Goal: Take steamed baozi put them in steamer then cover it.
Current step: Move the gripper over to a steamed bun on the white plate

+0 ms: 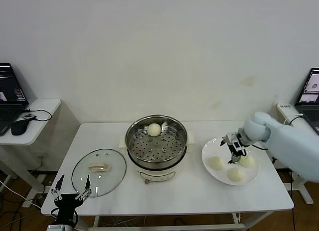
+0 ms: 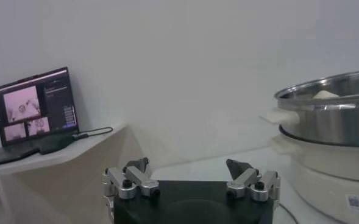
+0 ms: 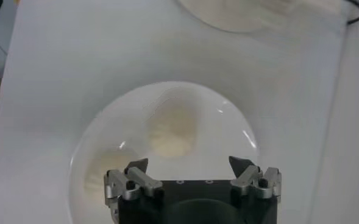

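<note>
baozi (image 1: 217, 163) on plate (image 1: 212, 175) (three there), right pincer (image 1: 235, 156) released above, left pincer (image 1: 71, 189) released at table edge

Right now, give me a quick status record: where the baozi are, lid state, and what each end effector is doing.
baozi in steamer: one, on the perforated tray
baozi on plate: three
cover: off, flat on table left of steamer
right end effector: open, over the plate among the buns
left end effector: open, idle at the table's front left edge
task left: three buns, then cover
</note>
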`<state>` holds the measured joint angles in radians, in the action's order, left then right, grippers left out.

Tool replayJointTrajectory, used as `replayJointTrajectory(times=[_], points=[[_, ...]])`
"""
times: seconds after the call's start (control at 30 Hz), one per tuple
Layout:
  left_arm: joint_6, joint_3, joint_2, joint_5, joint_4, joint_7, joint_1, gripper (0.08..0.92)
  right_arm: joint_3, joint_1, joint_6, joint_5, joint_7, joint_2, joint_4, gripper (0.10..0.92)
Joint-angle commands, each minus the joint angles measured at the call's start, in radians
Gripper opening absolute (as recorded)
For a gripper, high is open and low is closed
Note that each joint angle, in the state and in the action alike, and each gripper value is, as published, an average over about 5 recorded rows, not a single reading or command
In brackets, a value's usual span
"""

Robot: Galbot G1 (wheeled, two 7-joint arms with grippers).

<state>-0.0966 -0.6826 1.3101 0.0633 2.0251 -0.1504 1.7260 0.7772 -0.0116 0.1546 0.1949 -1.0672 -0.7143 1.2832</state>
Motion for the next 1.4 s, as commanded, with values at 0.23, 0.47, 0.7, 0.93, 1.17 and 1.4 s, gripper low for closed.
replayJointTrajectory(times=[0.23, 0.47, 0.7, 0.93, 1.17, 1.4], points=[[-0.003, -0.003, 0.0, 0.001, -0.012, 0.0, -0.002, 0.823, -0.055, -0.084, 0.012, 0.06, 0.009, -0.09, -0.101, 0.823], [-0.003, 0.0, 0.003, -0.001, -0.011, 0.0, -0.002, 0.823, -0.071, -0.094, 0.017, 0.08, 0.018, -0.096, -0.124, 0.811], [-0.002, 0.0, 0.003, -0.005, -0.007, 0.0, 0.0, 0.823, -0.092, -0.111, 0.016, 0.088, 0.019, -0.111, -0.142, 0.758], [-0.001, 0.004, 0.007, -0.009, -0.005, -0.001, -0.002, 0.823, -0.093, -0.113, 0.017, 0.093, 0.012, -0.1, -0.133, 0.692], [-0.002, 0.007, 0.008, -0.01, 0.001, -0.002, 0.0, 0.823, -0.099, -0.106, 0.01, 0.083, 0.002, -0.09, -0.119, 0.618], [-0.002, 0.008, 0.006, -0.012, 0.01, -0.003, 0.001, 0.823, -0.097, -0.054, 0.015, 0.039, -0.01, -0.05, -0.071, 0.576]])
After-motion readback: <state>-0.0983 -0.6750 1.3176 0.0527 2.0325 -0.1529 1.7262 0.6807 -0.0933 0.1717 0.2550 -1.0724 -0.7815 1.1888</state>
